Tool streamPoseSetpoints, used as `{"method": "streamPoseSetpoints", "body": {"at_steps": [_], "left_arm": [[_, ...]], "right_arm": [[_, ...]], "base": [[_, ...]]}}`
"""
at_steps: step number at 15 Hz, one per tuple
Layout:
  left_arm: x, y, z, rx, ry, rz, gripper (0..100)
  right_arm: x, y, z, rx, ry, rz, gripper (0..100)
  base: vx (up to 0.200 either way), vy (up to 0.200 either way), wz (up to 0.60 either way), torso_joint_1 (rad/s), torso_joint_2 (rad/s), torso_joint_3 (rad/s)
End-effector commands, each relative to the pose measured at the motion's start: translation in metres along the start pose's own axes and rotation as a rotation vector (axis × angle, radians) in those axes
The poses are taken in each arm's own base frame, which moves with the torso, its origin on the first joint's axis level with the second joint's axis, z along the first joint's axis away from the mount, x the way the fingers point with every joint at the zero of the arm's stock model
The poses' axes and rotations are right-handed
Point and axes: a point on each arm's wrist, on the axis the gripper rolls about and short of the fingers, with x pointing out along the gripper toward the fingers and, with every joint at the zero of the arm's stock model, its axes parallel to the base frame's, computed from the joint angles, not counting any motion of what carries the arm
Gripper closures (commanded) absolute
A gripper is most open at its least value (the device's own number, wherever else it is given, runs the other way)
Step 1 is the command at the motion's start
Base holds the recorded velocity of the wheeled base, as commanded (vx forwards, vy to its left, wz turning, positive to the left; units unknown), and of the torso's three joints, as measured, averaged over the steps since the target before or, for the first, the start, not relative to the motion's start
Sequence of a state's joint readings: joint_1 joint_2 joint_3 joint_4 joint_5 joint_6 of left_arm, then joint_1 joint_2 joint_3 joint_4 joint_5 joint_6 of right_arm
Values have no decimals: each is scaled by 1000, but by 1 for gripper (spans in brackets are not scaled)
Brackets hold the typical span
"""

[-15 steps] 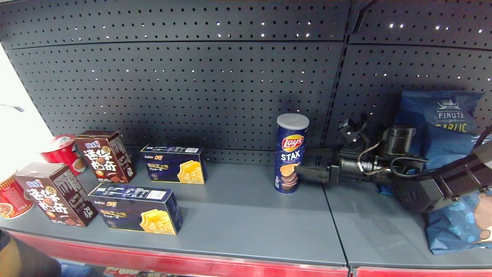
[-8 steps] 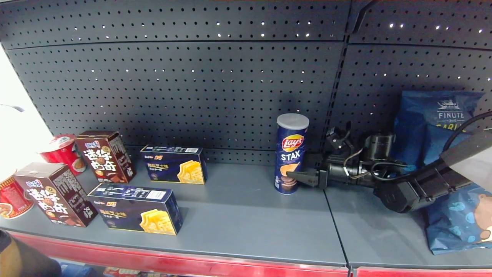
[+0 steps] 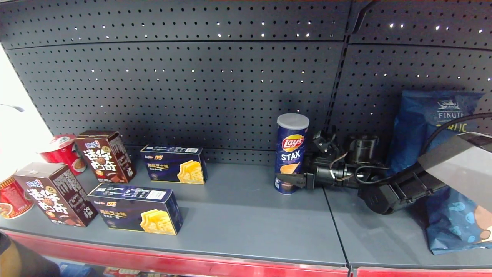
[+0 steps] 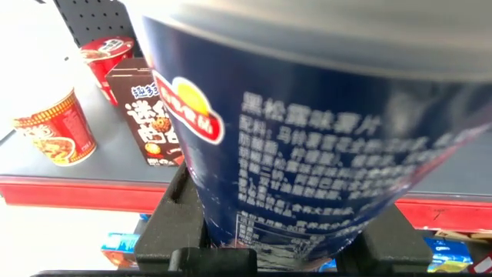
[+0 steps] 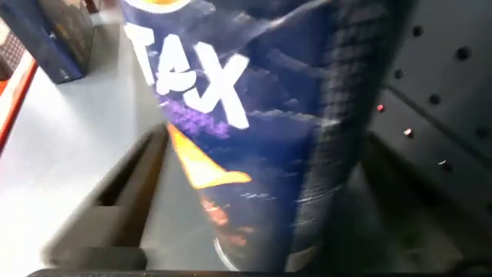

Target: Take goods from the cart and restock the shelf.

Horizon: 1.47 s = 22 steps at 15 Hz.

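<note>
Nearest to you, the left gripper [image 4: 280, 245] is in front of the shelf [image 3: 250, 215], facing its left part. Its jaws are clamped on the held can [image 4: 307, 138], a dark blue one that stands between the two fingers.

Next comes the red lip [image 3: 192, 264] along the near edge of the shelf. Just behind it, from the left, you have the near cup [image 3: 10, 198], red and with its lid sealed. Then comes the near brown box [image 3: 57, 196], upright, and the near navy box [image 3: 140, 207], lying on its long side. Farther back stand the far cup [image 3: 63, 152], the far brown box [image 3: 105, 156] and the far navy box [image 3: 175, 164]. All of them are closed, so you cannot see what is inside.

For moving, you have bare board between the navy boxes and the shelf can [image 3: 292, 146], and also from this can forward to the lip. A seam [image 3: 335, 219] between two boards runs just right of the can.

The shelf can stands upright toward the far side, with its grey lid on, near the pegboard [image 3: 192, 96]. The right gripper [image 3: 290, 179] comes in from the right, low on this can. Its jaws are apart, one finger on the near side of the can and the other on the far side. Whether the pads touch it, you cannot tell.

At the far right, the near blue bag [image 3: 457, 223] stands on the board and the far blue bag [image 3: 430, 111] stands against the pegboard.
</note>
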<state>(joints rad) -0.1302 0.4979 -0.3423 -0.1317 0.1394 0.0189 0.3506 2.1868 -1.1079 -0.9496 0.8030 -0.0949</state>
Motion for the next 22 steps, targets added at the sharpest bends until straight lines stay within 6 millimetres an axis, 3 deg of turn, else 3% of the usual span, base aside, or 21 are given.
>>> {"method": "streamPoseSetpoints", "body": {"at_steps": [1, 3, 7, 14, 18, 22], "left_arm": [[-1, 0, -2, 2, 5, 0, 100], [-4, 0, -7, 2, 10, 0, 100], [-7, 1, -10, 0, 1, 0, 100], [-7, 1, -9, -1, -4, -1, 100], [-8, 1, -10, -3, -5, 0, 100], [-9, 1, -10, -4, -10, 14, 100]], "right_arm": [[2, 0, -1, -3, -2, -5, 100], [2, 1, 1, -11, -2, -76, 100], [-13, 26, 13, 2, -14, -81, 100], [-56, 96, 39, -1, -41, -103, 100], [-84, 121, 36, 15, -18, -93, 100], [-100, 135, 30, 34, 5, -90, 100]], "base": [[0, 0, 0, 0, 0, 0], [0, 0, 0, 0, 0, 0], [0, 0, 0, 0, 0, 0], [0, 0, 0, 0, 0, 0], [0, 0, 0, 0, 0, 0], [0, 0, 0, 0, 0, 0]]}}
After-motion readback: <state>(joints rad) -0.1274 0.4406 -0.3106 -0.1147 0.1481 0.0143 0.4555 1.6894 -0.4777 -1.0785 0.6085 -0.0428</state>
